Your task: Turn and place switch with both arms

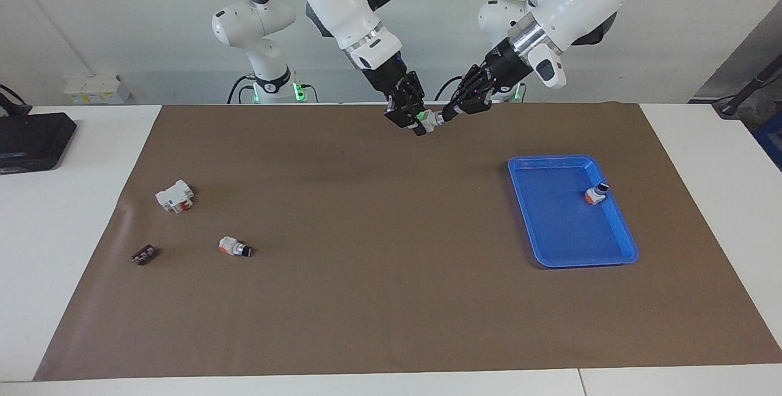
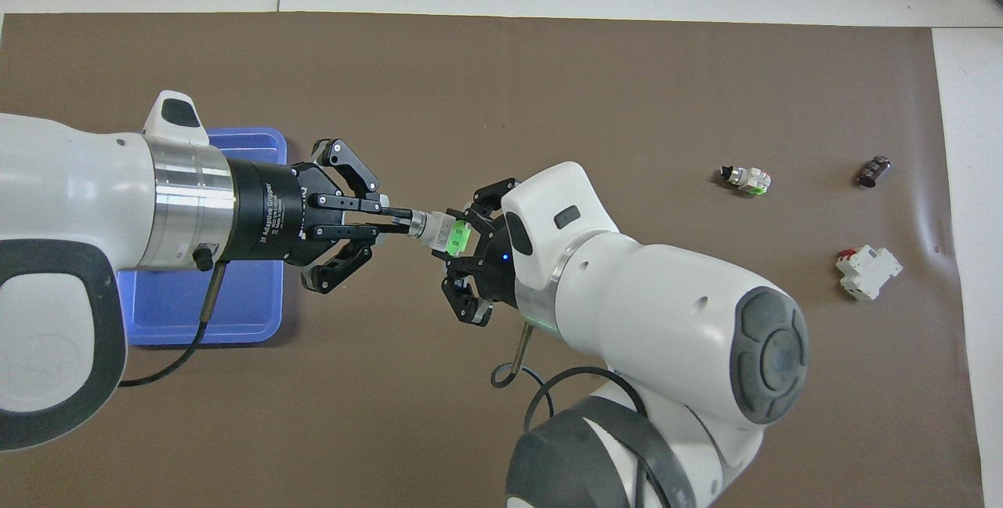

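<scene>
The green-ended selector switch (image 2: 443, 233) is held up in the air between the two grippers, above the brown mat (image 1: 379, 274), over the middle of it from front to back and about midway between the two arms. The right gripper (image 2: 464, 245) is closed on the green block end, and the left gripper (image 2: 398, 220) is closed with its fingertips on the black knob tip. The long axis of the switch lies clearly tilted, knob end higher, and along the line from one gripper to the other, with the knob toward the left arm's end of the table. I judge that the turning step is now in hand: the left gripper twists the knob around this axis while the right one keeps the body fixed. The blue tray (image 1: 617, 255), with an orange-ended switch (image 1: 596, 193) in it, lies toward the left arm's end, so the left arm is the nearer one for placing.
</scene>
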Robot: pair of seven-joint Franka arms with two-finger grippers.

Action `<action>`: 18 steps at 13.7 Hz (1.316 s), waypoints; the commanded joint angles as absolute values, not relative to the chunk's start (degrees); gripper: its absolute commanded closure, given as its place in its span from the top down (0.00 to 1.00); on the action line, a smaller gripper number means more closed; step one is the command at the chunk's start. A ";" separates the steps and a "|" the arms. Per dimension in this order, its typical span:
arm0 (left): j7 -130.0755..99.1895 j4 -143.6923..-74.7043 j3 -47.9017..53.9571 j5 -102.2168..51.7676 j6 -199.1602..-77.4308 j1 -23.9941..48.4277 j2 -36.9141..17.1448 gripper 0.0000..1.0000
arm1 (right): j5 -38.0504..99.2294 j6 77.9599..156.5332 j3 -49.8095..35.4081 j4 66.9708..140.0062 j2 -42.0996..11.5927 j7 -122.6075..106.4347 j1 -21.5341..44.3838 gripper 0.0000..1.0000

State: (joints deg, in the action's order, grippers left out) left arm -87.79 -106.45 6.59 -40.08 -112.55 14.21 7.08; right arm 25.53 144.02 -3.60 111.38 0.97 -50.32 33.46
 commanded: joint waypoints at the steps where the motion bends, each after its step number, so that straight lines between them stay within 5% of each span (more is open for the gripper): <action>1: -95.34 -107.14 5.89 -36.57 -110.75 14.68 7.91 0.00 | 25.75 145.37 -3.87 110.92 1.23 -48.25 32.96 0.00; 17: -102.74 -107.31 5.63 -34.01 -111.36 13.89 7.91 0.00 | 26.10 145.37 -3.87 110.83 1.23 -48.25 32.96 0.00; 18: -102.66 -107.40 5.63 -34.01 -111.44 13.80 8.00 0.00 | 26.19 145.37 -3.87 110.92 1.32 -48.16 32.96 0.38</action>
State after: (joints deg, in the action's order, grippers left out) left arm -101.23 -106.03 6.28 -36.67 -111.94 14.51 7.10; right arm 25.56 144.18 -3.89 111.22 0.70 -50.14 33.64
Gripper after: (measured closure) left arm 0.890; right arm 0.577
